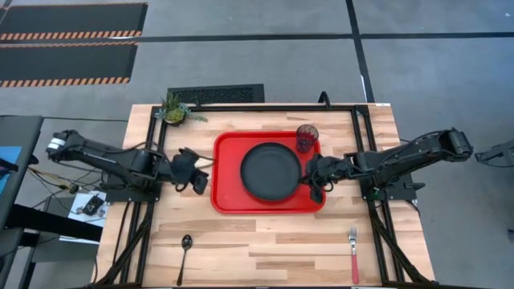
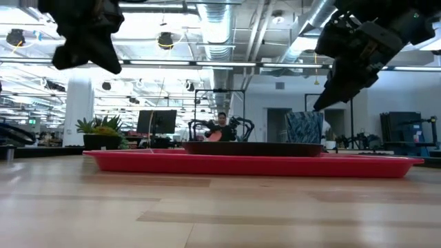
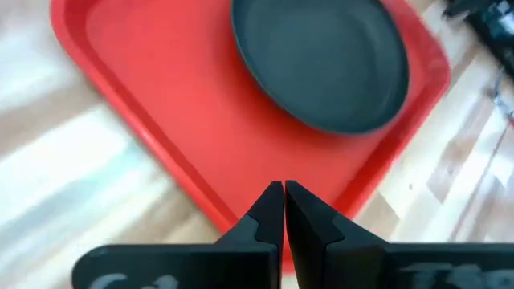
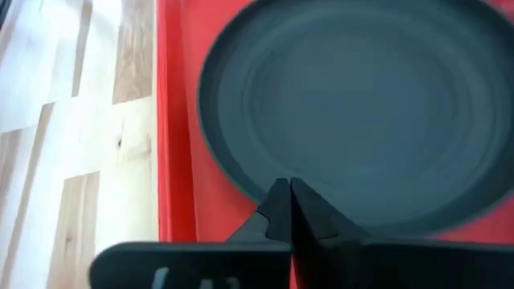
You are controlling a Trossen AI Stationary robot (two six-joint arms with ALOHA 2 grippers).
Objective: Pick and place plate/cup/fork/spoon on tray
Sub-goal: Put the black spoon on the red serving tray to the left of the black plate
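The plate lies flat inside the tray, filling most of its middle. The cup stands upright at the tray's far right corner, just beside the plate's rim (whether the two touch cannot be told). The tray rests on the wooden surface between the two arms. The spoon lies on the bare wood near the front edge, toward the left, and the fork lies near the front edge on the right; both are well apart from the tray. The right gripper hangs above the tray's right rim by the plate's edge, its jaws together and holding nothing. The left gripper hangs just off the tray's left rim, its jaws likewise pressed together, empty. A small potted plant sits at the far left corner.
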